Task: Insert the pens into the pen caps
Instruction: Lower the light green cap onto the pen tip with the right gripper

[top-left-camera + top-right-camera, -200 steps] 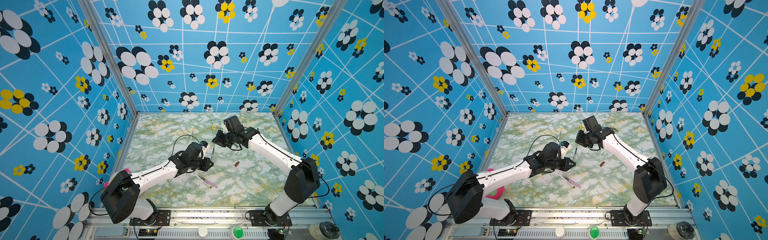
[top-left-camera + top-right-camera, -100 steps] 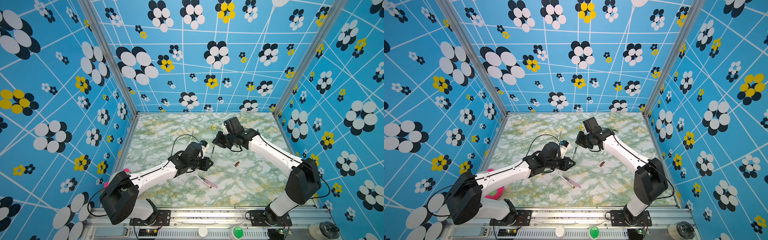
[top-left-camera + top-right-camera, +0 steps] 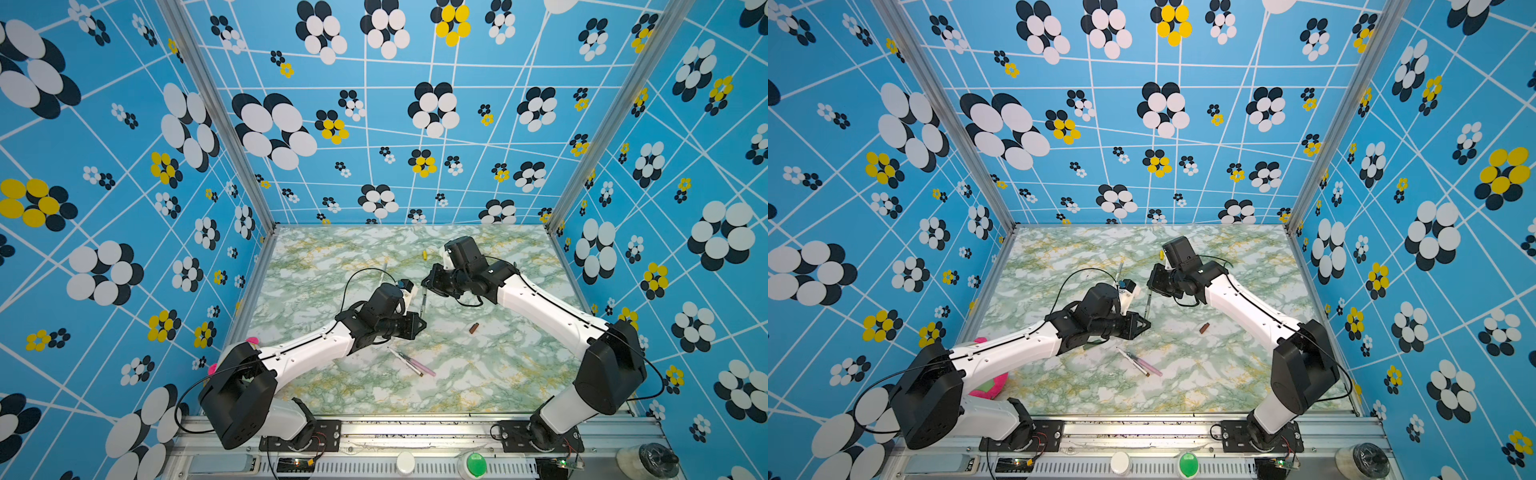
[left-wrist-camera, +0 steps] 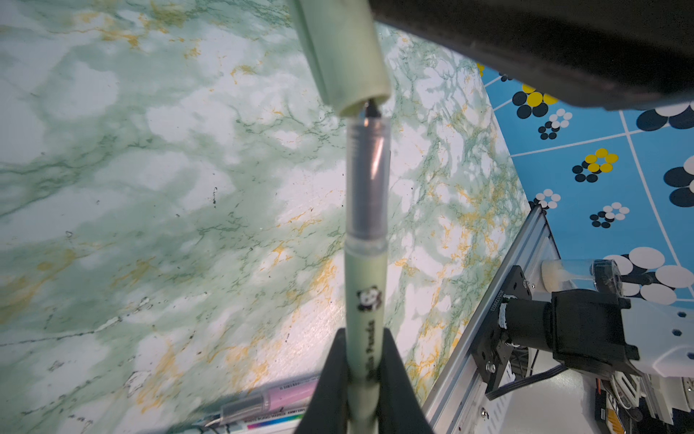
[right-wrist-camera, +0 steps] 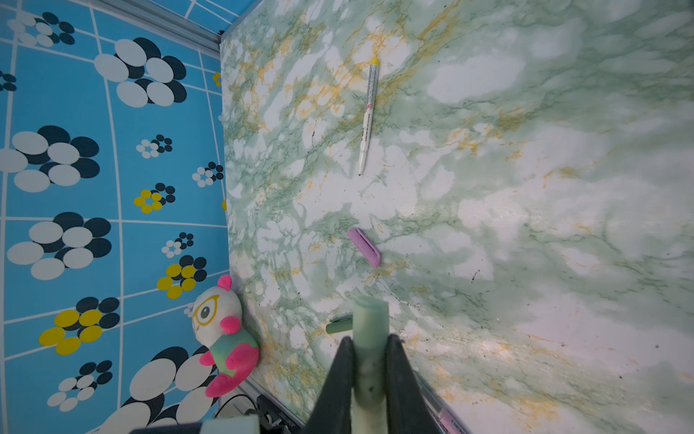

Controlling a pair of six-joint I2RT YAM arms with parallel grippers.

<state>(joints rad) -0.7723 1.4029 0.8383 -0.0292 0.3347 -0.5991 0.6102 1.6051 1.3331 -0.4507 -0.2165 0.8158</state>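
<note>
Pale-green pen (image 4: 366, 285), clamped in left hand (image 4: 364, 338), meets cap (image 4: 345, 52) clamped in right hand (image 5: 371, 338) (tip seemingly inside).

white arm shells (image 3: 307, 353), bulky black joints (image 3: 239, 399), thin looping black cables (image 3: 365, 269), dark wedge-shaped left pincer (image 4: 366, 338)

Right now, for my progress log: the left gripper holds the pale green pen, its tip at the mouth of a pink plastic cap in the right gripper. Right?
Wrong cap colour: the right gripper holds the pale green plastic cap; the right wrist view shows the pink plastic cap lying on the marble table. The rest stands.
</note>
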